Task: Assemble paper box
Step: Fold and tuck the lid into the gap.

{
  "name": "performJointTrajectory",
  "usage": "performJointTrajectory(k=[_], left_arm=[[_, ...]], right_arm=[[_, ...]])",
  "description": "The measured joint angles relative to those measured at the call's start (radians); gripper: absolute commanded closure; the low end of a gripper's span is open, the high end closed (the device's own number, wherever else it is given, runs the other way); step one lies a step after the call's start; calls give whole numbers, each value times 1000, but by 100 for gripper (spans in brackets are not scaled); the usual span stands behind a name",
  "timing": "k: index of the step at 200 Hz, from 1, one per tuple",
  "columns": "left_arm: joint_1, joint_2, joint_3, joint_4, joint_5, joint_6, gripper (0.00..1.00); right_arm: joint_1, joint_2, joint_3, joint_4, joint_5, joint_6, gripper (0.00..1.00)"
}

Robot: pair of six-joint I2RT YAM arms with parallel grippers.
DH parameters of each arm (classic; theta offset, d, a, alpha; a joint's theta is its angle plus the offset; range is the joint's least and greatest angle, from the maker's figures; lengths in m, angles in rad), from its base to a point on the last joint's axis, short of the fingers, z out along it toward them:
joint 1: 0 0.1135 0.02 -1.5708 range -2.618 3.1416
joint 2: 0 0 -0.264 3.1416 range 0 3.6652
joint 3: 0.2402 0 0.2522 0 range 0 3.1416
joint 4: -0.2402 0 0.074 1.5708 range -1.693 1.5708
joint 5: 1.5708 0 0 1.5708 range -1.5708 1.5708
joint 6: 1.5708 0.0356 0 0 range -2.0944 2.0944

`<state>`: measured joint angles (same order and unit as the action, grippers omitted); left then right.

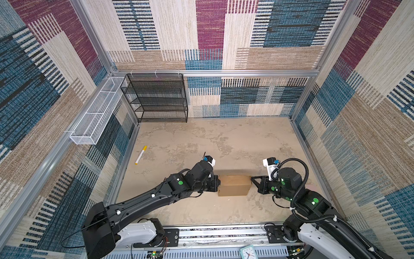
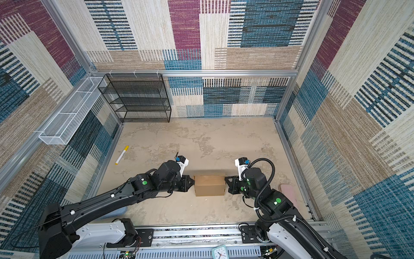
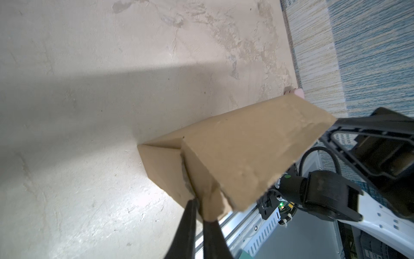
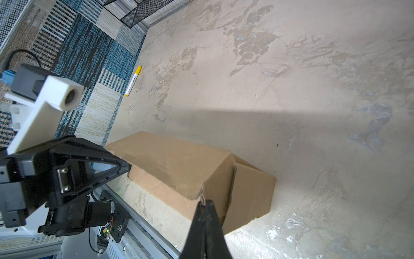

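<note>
End effectors [image 2: 193, 180] [image 2: 225, 179] at paper box [image 2: 209, 186] ends

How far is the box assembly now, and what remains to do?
Done: the paper box already stands folded into a closed block. In hand: the left gripper has a crumpled end flap between its fingers, and the shut right gripper touches the opposite end's corner. Left: probably tucking that loose flap in; whether the ends are locked is not visible.

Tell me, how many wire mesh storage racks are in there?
2: a black mesh shelf standing on the tabletop against the back wall, and a white mesh basket mounted along the left wall. No others show.
</note>
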<state>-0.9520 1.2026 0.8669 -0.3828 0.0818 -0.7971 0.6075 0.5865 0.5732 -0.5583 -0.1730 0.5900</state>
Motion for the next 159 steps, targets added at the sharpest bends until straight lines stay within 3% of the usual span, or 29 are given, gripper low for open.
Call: performJointTrajectory(k=[29, 66, 121, 159], left_arm=[[-2, -6, 0, -11, -5, -1, 75], [-5, -16, 19, -69, -11, 0, 67], [-5, -37, 78, -197, -52, 14, 47], [-5, -61, 133, -237, -58, 23, 44]], right_arm=[[1, -6, 2, -10, 2, 3, 99], [1, -19, 5, -30, 1, 8, 89], [1, -30, 18, -65, 11, 12, 77], [1, -29, 40, -76, 8, 11, 77]])
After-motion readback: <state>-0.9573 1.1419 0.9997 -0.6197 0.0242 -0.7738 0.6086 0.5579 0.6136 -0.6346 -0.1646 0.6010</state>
